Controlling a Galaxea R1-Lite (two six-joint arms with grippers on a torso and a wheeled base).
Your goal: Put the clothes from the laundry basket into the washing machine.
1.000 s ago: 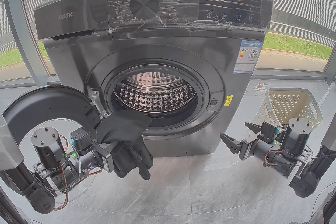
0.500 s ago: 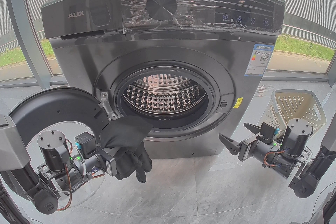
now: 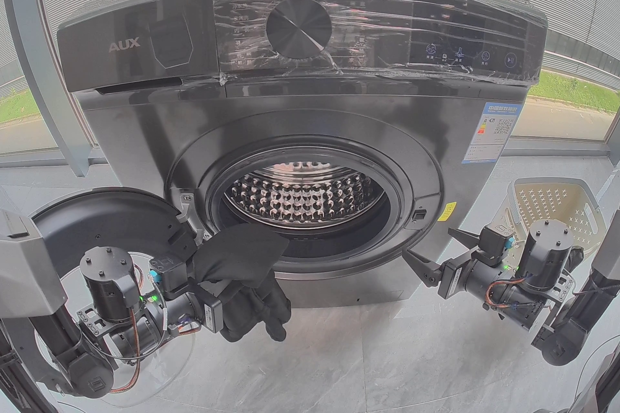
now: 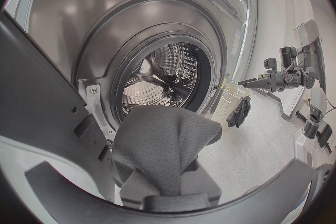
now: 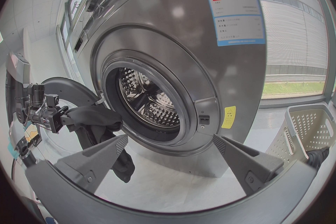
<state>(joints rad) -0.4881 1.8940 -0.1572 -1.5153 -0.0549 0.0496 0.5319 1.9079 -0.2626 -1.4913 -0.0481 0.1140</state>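
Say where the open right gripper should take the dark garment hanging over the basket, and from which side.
Probably the bunched top of the garment, where it crosses the basket rim, with the right gripper coming from above. It hangs limp down the outer wall, so the rim fold looks easiest to pinch without catching the wall.

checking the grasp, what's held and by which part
Left gripper holds the black garment by a bunched fold; the rest hangs. Right gripper holds nothing.

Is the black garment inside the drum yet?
No, the black garment hangs from the left gripper in front of the washer, outside the drum.
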